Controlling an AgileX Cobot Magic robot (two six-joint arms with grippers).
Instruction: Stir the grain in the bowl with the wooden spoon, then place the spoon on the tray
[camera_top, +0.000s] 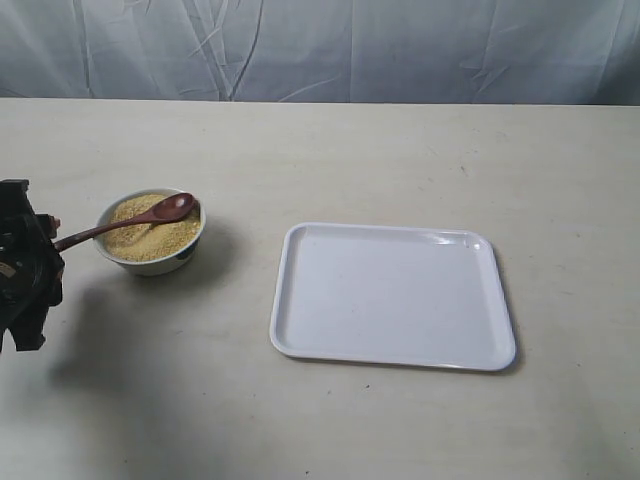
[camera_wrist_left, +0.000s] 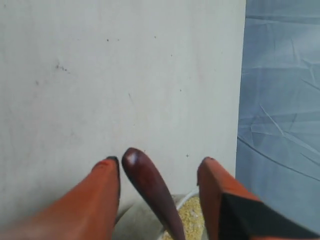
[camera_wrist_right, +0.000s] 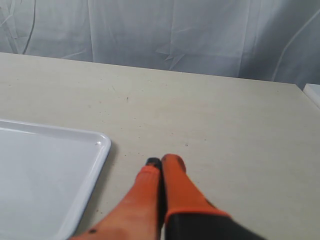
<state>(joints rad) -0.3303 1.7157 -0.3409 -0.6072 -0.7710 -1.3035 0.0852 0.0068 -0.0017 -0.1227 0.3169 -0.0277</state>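
The white bowl (camera_top: 150, 265) stands at the left of the table with a mound of yellowish grain (camera_top: 150, 240) in it. The wooden spoon (camera_top: 150, 213) rests with its head on the grain and its handle reaching left over the rim. My left gripper (camera_top: 45, 235) is at the handle's end. In the left wrist view the handle (camera_wrist_left: 150, 187) lies between the open orange fingers (camera_wrist_left: 105, 200), close to one and apart from the other. The white tray (camera_top: 392, 295) lies right of the bowl. My right gripper (camera_wrist_right: 162, 161) is shut on nothing, beside the tray's corner (camera_wrist_right: 102, 142).
A pale cloth backdrop (camera_top: 320, 50) hangs behind the table's far edge. Bare table (camera_top: 400, 160) surrounds the bowl and tray. The right arm does not show in the exterior view.
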